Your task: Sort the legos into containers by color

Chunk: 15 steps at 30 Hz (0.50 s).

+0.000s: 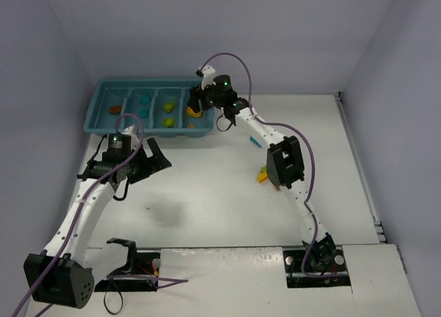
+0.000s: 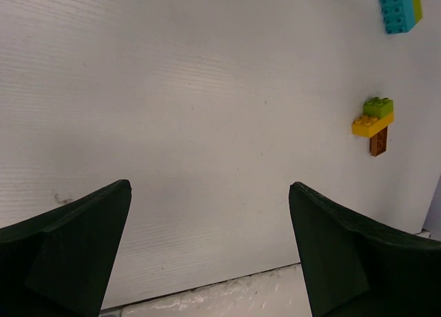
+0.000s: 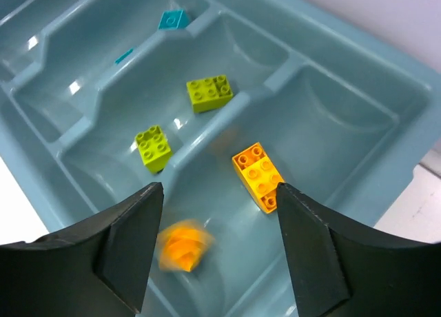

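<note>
— What sits closest to the lens?
— The left gripper (image 2: 210, 189). Its two black fingers fill the lower corners of the left wrist view. They are spread wide with nothing between them, only bare board beneath.
— And the biggest thing?
— The flat white table (image 1: 227, 207). The middle stretch between the two arms is open. Pale walls rise at its left, far and right edges.
— The containers?
— One long teal-blue plastic tray (image 1: 93, 117) with a flared rim sits in the far left corner. It has four compartments side by side. The right gripper (image 3: 219, 187) hangs over the rightmost one, jaws apart and holding nothing.
— What lies inside?
— From the left: a brown-orange brick (image 1: 115, 109), teal bricks (image 1: 145, 98), lime green bricks (image 3: 209, 93), then a yellow-orange brick (image 3: 257, 176). A blurred orange brick (image 3: 182, 248) shows below the right fingers in that last compartment.
— Anything loose?
— A small stack of lime, yellow and brown bricks (image 2: 375, 124) stands on the table beside the right arm. A teal block with a lime side (image 2: 401, 7) lies apart from it, at the upper right edge of the left wrist view.
</note>
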Motion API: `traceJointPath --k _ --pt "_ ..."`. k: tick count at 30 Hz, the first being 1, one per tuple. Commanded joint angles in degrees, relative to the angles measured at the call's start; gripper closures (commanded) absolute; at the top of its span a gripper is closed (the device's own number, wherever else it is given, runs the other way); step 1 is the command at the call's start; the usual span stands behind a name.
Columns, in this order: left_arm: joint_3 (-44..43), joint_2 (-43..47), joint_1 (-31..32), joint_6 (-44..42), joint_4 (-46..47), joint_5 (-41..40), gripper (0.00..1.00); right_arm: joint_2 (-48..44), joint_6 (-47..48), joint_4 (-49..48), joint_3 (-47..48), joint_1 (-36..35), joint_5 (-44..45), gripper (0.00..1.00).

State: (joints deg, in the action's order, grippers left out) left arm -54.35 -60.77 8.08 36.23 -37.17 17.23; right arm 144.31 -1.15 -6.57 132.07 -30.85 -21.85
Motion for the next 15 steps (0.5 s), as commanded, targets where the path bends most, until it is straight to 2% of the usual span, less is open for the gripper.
traceJointPath --k 1,4,8,11,15 --pt "2.48 1.62 -0.61 5.43 6.4 3.32 0.1 -3.67 0.62 -6.53 1.97 0.35 3.91 0.36" --pt "4.07 1.36 -0.52 5.0 8.6 4.91 0.1 -8.23 0.53 -6.79 -2.07 0.7 7.16 0.35" --pt "3.29 0.48 0.71 1.31 9.13 3.16 0.09 -17.29 -1.3 -7.41 -13.66 2.72 8.57 0.36" --pt "0.65 -1.18 4.39 -2.47 7.99 -0.78 0.1 -25.81 -4.37 -7.41 -25.25 5.7 7.53 0.38" --pt "-3.21 -5.31 12.38 -6.34 7.37 -6.4 0.1 -38.89 -8.07 -6.79 -42.1 10.71 5.94 0.41"
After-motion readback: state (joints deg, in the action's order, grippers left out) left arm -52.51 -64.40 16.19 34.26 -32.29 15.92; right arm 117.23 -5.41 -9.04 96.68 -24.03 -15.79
